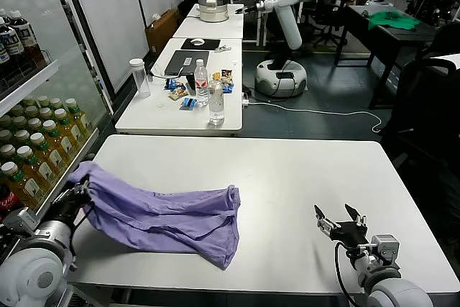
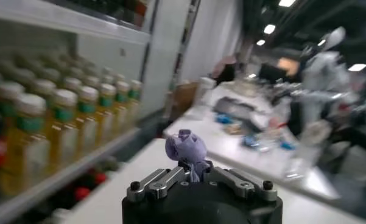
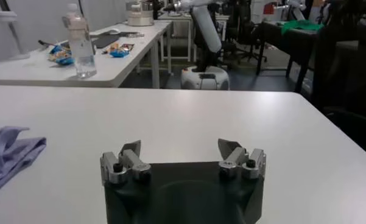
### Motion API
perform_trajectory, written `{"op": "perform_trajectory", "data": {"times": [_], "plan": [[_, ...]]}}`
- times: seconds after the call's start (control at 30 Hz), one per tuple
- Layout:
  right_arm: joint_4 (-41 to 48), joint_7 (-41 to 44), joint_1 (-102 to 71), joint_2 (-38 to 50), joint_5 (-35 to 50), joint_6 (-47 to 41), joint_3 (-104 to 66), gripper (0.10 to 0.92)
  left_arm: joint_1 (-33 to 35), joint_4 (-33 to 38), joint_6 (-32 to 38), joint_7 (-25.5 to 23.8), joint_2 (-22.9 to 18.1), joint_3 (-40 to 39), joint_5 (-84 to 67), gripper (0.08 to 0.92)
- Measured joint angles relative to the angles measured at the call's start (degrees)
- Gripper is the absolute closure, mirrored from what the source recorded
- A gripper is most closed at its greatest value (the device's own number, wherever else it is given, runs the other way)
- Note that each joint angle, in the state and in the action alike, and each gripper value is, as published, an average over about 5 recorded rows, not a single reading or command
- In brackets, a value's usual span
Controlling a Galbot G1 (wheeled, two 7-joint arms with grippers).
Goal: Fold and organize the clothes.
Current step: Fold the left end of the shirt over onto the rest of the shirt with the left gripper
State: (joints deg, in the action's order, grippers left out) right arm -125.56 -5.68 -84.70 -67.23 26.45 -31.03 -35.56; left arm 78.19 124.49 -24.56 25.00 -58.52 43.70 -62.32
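The lavender T-shirt (image 1: 165, 215) lies bunched along the front left of the white table (image 1: 302, 177). My left gripper (image 1: 80, 190) is shut on its left end at the table's left edge. In the left wrist view a tuft of the shirt (image 2: 187, 148) sticks up between the closed jaws of the left gripper (image 2: 191, 175). My right gripper (image 1: 341, 219) is open and empty, low over the table's front right, well apart from the shirt. In the right wrist view the right gripper (image 3: 181, 148) shows spread fingers, with the shirt's edge (image 3: 9, 152) far to one side.
A shelf of drink bottles (image 1: 36, 145) stands close on the left. A second table (image 1: 188, 98) behind holds water bottles (image 1: 215, 100), a laptop and snacks. Another robot (image 1: 287, 12) and a dark table with a green garment (image 1: 392, 21) are farther back.
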Motion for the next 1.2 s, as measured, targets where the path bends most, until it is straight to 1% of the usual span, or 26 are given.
{"op": "perform_trajectory", "data": {"times": [0.13,0.3,0.6,0.73,0.8,0.93,1.1,1.2], "plan": [[0.14,0.00,-0.16,0.25,0.00,0.00,0.05,0.203,-0.82,3.33,-0.49,-0.51,-2.23,-2.51,-6.14,0.860],[0.18,0.00,-0.38,0.52,0.01,-0.01,0.00,0.203,-2.88,4.40,-0.70,-0.72,-5.35,-7.96,-9.66,0.860],[0.45,-0.02,-0.14,0.78,0.09,-0.04,-0.14,0.203,-6.97,1.55,-0.84,-0.55,-10.49,-18.66,-10.59,0.860],[0.82,-0.02,0.13,0.68,0.09,-0.05,0.02,0.203,-8.33,-0.21,-1.07,-0.69,-11.91,-22.61,-9.73,0.860],[1.02,-0.03,0.31,0.58,0.08,-0.05,0.16,0.203,-8.77,-0.81,-1.33,-1.09,-12.29,-24.34,-9.19,0.844],[1.45,-0.03,0.73,0.38,0.04,-0.05,0.45,0.203,-9.35,-1.41,-2.10,-2.70,-12.82,-27.25,-7.88,0.761],[2.07,-0.03,1.30,0.23,0.03,-0.03,0.79,0.203,-9.61,-1.70,-2.95,-5.52,-13.16,-29.17,-6.61,0.606],[2.42,0.00,1.63,0.10,0.03,0.04,0.97,0.203,-9.31,-1.38,-3.07,-6.97,-13.08,-29.39,-6.38,0.528]]}}
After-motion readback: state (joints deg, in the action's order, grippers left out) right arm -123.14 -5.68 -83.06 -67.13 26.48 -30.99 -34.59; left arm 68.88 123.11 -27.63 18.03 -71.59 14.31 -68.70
